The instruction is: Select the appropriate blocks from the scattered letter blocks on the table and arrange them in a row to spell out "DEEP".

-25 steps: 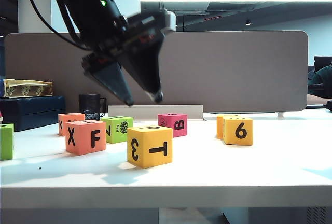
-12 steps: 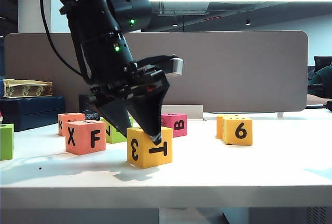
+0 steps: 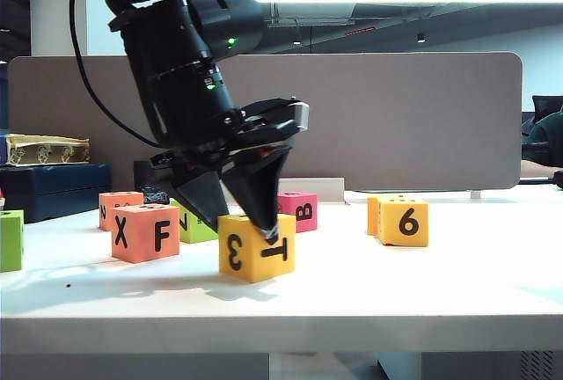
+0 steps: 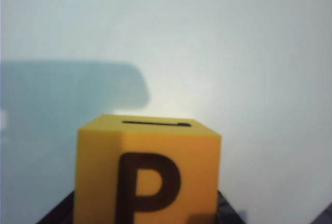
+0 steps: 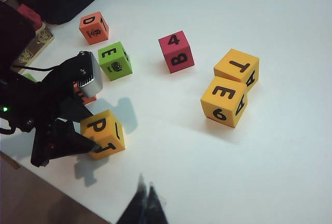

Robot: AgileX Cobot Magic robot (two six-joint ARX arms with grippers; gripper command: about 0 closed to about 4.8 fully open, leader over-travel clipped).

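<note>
My left gripper (image 3: 242, 226) has come down over a yellow block (image 3: 255, 250) marked 3 and T, near the table's front edge. Its fingers press both sides, shut on the block. In the left wrist view the block (image 4: 148, 177) shows a P between the dark fingers. In the right wrist view it (image 5: 104, 133) shows P and T. A yellow block (image 5: 224, 101) with E and 6 sits to the right, a green E block (image 5: 115, 60) and a coral D block (image 5: 94, 27) farther back. My right gripper (image 5: 146, 195) hangs shut over bare table (image 5: 249, 172).
A coral X/F block (image 3: 145, 232) stands left of the held block, and a pink B block (image 3: 299, 208) behind it. A yellow T block (image 5: 237, 68) touches the 6 block. A green block (image 3: 10, 239) is at the left edge. A black mug (image 3: 154, 178) and dark box (image 3: 53, 188) sit at the back.
The left gripper dropped from above the table onto the yellow block and its jaws narrowed against it. The block turned slightly.
</note>
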